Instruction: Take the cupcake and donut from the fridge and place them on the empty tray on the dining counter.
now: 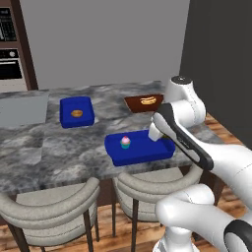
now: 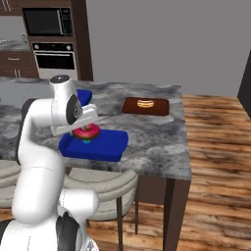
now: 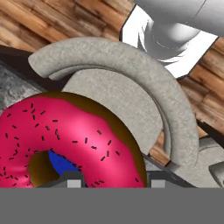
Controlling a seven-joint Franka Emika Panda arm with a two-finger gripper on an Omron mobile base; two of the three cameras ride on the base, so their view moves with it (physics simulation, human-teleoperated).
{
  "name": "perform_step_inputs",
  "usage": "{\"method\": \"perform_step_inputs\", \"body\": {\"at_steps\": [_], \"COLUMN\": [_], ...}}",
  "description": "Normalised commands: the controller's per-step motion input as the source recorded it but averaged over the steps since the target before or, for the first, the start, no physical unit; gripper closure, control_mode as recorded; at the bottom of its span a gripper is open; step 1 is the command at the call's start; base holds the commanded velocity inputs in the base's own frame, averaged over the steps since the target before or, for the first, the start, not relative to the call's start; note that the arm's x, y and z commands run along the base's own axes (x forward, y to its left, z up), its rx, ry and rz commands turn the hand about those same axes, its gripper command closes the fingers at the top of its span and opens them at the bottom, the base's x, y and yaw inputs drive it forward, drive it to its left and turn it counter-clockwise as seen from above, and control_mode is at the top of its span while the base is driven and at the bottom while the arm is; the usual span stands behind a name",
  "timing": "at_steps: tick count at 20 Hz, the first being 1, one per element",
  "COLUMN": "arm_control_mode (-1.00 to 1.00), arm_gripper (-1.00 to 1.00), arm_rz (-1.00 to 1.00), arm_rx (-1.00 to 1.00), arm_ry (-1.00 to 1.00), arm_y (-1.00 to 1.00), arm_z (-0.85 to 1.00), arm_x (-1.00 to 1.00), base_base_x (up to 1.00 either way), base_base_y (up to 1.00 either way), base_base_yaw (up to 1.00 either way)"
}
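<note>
Left base view is showing the smaller blue tray (image 1: 77, 111) with a brown pastry lying far left of the gripper on the marbled table (image 1: 39, 142), then the cupcake (image 1: 125, 142) standing in the wide blue tray (image 1: 140, 152) just left of the gripper, and a brown tray (image 1: 143, 102) sitting beyond it. In the right base view the gripper (image 2: 87, 132) is hovering over that tray's left end, clenched on the donut (image 2: 86, 131), which is hanging well above the tray floor. In the hand view the pink sprinkled donut is filling the lower left, with a grey chair (image 3: 131, 96) curving past it.
</note>
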Motion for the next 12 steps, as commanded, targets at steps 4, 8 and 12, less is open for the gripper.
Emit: {"method": "perform_step_inputs", "body": {"at_steps": [4, 8, 12], "arm_control_mode": [-1.00, -1.00, -1.00], "arm_gripper": [1.00, 1.00, 1.00], "arm_rz": [0.00, 0.02, 0.03], "arm_rx": [0.00, 0.00, 0.00], "arm_ry": [0.00, 0.00, 0.00], "arm_y": [-0.04, -0.16, -0.29], "arm_z": [-0.47, -0.35, -0.15], "arm_x": [0.20, 0.44, 0.76], "base_base_x": [0.00, 0.00, 0.00], "base_base_y": [0.00, 0.00, 0.00], "base_base_yaw": [0.00, 0.00, 0.00]}}
